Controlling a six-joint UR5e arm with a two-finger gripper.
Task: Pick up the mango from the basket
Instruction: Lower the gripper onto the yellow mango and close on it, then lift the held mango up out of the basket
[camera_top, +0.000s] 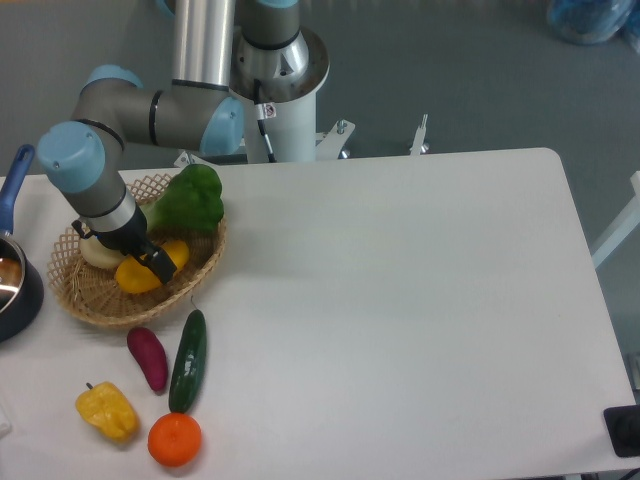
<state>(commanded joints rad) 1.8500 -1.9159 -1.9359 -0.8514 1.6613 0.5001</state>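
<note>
The basket (100, 305) is seen near the left edge of the white counter (420, 300), toward its far left corner. The mango (140, 272) is lying inside the basket, toward its middle. The hand (152, 262) is lowered into the basket and set on the mango; its dark fingers (160, 264) are seen against the fruit, but whether they are closed on it cannot be told. A leafy green vegetable is resting on the basket's far rim, and a pale item (98, 252) is partly hidden beneath the arm. Outside the basket, toward the near left corner, a purple vegetable (148, 358), a cucumber (188, 360), a yellow bell pepper (108, 411) and an orange (175, 439) are laid. A dark pan with a blue handle (14, 280) is cut off at the left edge
</note>
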